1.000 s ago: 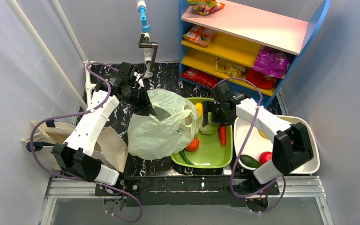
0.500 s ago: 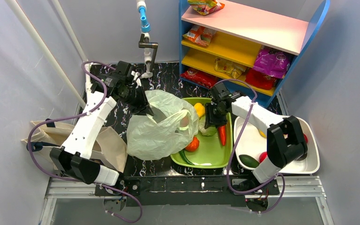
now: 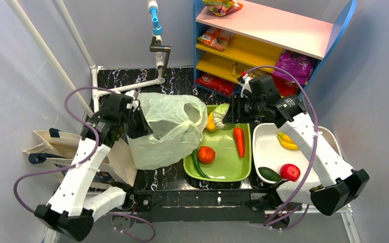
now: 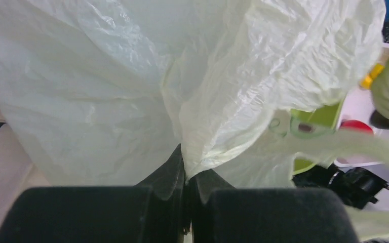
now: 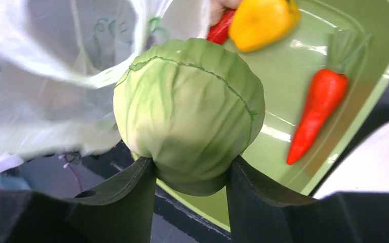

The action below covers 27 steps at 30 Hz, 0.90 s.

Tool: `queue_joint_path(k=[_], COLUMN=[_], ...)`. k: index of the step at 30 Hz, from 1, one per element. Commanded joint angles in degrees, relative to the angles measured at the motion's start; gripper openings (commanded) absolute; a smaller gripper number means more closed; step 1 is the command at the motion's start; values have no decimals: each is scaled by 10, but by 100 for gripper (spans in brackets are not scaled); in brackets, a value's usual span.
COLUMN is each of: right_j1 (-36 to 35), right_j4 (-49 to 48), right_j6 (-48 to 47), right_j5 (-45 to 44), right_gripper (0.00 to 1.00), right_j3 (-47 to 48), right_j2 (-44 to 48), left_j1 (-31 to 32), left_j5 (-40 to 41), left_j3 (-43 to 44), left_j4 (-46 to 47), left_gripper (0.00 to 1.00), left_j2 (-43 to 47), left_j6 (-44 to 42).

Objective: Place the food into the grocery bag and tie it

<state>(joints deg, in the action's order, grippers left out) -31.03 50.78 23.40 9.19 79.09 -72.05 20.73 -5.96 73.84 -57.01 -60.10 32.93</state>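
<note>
The cabbage (image 5: 190,114), round, smooth and veined pale green, sat clamped between the fingers of the right gripper (image 5: 191,162), hanging above the glossy green tray (image 5: 283,86). Beyond it, up-left, gaped the thin crinkly grocery bag (image 5: 40,61), its rim pinched by the left gripper (image 4: 185,172), pressed together on the film. Loading seemed underway; next the cabbage likely needed carrying over that mouth and releasing.

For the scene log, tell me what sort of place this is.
Probably a mock grocery corner in a robot lab: a blue shelf holding snack packets, a green tray of produce beside a grocery bag, all on a small table between plain grey walls.
</note>
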Motion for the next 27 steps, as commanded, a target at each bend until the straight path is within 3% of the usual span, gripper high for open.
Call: queue_joint_path(k=[1,9,15,18,22,27], right_j1=[-16,-54,-58,-60,-86,-136], right_j4=[-39,-82,-94,-84,-90,-81], right_j6=[3,13,2,-4,-24,-37], right_j5=[71,89,5,42,84,84], right_gripper=[43,44,45,45,45,45], right_j3=[5,15,104,161,160,123], right_j2=[11,-23,-98,-138,-143,-115], left_j1=[-2,-2,-2,-2,-1,-1], left_j5=[7,-57,-71,-69,-87,-8], left_j3=[-97,-97,-87,-86,-78,-62], left_j4=[147,171,186,190,203,168], left_gripper=[0,1,0,0,0,0], left_j2=[61,38,47,45,32,13], left_j6=[-18,-3,-23,-9,3,47])
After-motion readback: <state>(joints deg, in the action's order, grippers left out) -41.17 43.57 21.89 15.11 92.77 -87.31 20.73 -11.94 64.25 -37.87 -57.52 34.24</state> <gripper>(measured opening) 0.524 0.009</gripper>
